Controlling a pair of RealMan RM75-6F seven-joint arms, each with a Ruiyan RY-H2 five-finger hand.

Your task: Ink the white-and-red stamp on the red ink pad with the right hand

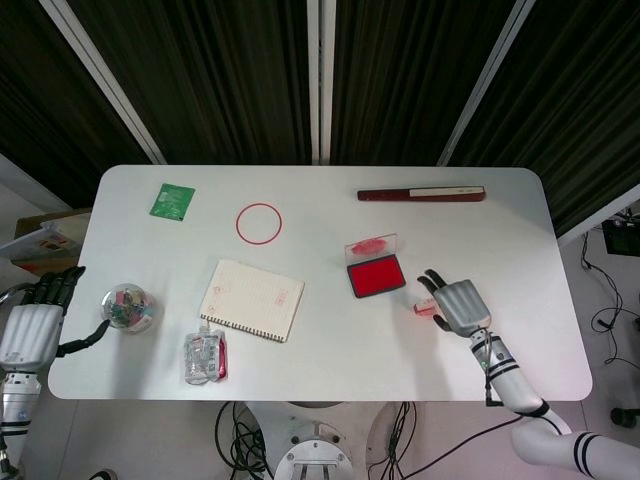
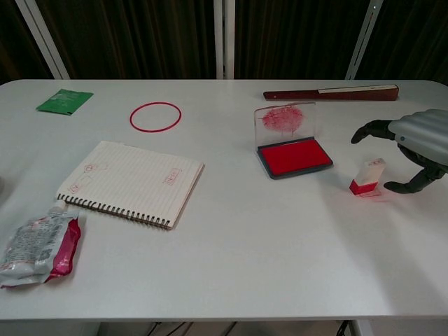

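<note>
The white-and-red stamp (image 1: 424,307) (image 2: 367,176) stands upright on the table over a smear of red ink, just right of the red ink pad (image 1: 376,276) (image 2: 294,157). The pad's clear lid (image 2: 287,120) stands raised behind it. My right hand (image 1: 457,305) (image 2: 420,143) hovers at the stamp's right side with fingers spread, holding nothing; the thumb (image 2: 407,185) curls close to the stamp's base. Whether it touches the stamp I cannot tell. My left hand (image 1: 30,335) rests at the table's left edge, fingers apart and empty.
A spiral notebook (image 1: 252,299), a red ring (image 1: 259,221), a green packet (image 1: 172,200) and a crumpled pouch (image 1: 205,356) lie on the left half. A clear bowl of clips (image 1: 127,308) sits beside the left hand. A folded fan (image 1: 421,194) lies at the back right.
</note>
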